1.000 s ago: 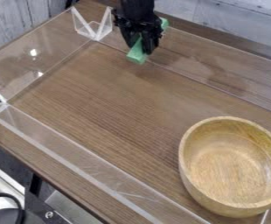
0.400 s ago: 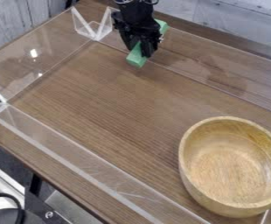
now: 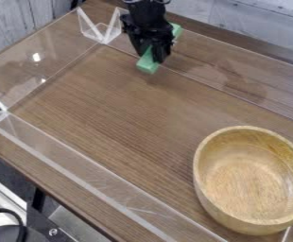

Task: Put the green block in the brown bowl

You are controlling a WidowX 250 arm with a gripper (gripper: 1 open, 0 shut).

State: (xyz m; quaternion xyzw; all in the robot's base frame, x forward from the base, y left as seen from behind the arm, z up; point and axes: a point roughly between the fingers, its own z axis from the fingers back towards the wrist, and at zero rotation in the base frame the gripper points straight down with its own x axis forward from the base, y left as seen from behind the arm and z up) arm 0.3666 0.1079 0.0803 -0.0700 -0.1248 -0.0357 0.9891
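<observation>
Block [image 3: 148, 63], green, at the far side of the wooden table [image 3: 112, 109]: we see it directly at the dark gripper [image 3: 146, 49], one end jutting toward the camera. We cannot tell whether the jaws pinch it or merely stand around it (the fingers hide the contact). We place the bowl [image 3: 250, 180] at the near right, well apart from both, its round mouth facing up, nothing inside.
</observation>
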